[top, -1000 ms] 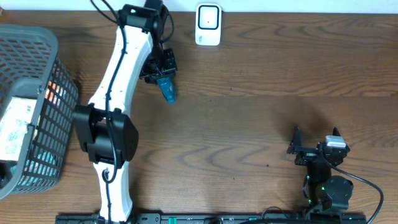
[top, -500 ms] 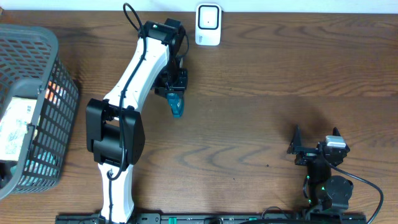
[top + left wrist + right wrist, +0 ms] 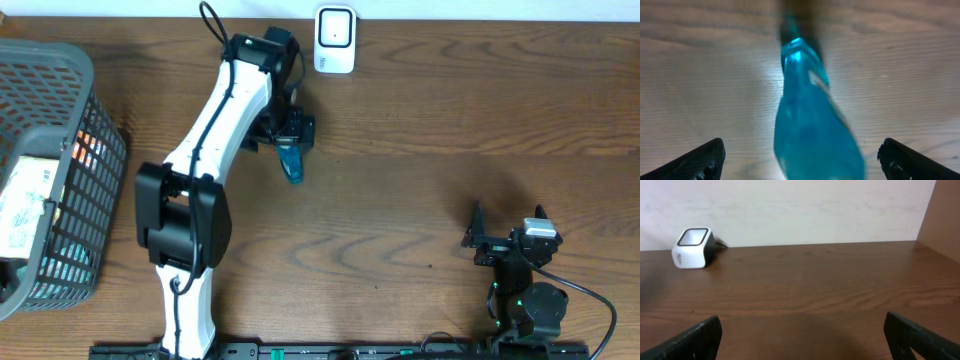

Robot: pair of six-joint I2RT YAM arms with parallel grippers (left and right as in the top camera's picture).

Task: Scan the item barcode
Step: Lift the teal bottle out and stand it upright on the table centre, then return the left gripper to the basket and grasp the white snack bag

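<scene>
The left arm (image 3: 215,130) is reaching out across the surface (image 3: 420,200) toward the scanner (image 3: 335,40), and its jaws are standing wide open. In the wrist view both fingertips (image 3: 702,160) are sitting at the frame's outer corners, well clear of the item (image 3: 293,160). The item is lying between and just ahead of them, touching neither. It is showing as a small blue translucent piece, broad at one end and narrowing to a dark neck. It is sitting near the scanner but apart from it, toward the robot's side. The wrist picture is blurring it, so I cannot tell whether it is resting flat on the surface.

The right jaws are also gaping open and holding nothing. They are idling well away at the near edge, with the scanner far off in their view. A basket (image 3: 60,70) is standing at the far left with other goods inside.

Judging by its look, the item is probably light, smooth plastic, so it is likely slippery and prone to rolling on its rounded body. A grip is looking safest across the broad middle. The taper toward the neck would be squeezing it out of the jaws. A pale patch on it may be a label, but it is too blurred to read as a barcode.
</scene>
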